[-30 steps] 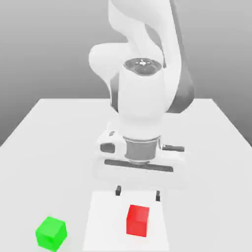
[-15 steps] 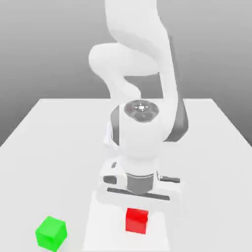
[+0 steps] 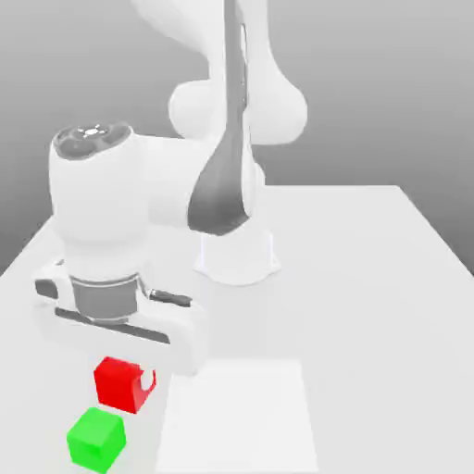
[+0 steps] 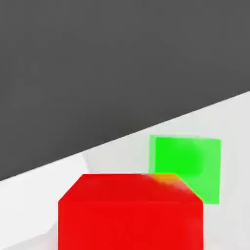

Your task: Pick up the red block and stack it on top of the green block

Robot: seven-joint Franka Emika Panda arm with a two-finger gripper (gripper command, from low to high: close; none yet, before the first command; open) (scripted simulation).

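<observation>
In the exterior view, the top of the matte bright red cube (image 3: 120,385) is partly hidden under the white pincer (image 3: 120,366), and a pale rounded shape, too small to name, covers part of its side. In the hand view the picture's edge cuts off the cube's near part, and the cube hides a corner of the matte bright green cube (image 4: 195,166) beyond it, away from the pincer.

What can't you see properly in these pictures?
- The bottom of the red block: cut off by the picture's edge in the hand view.
- Part of the green block: hidden behind the red block in the hand view.
- The top of the robot arm: cut off by the top edge in the exterior view.
</observation>
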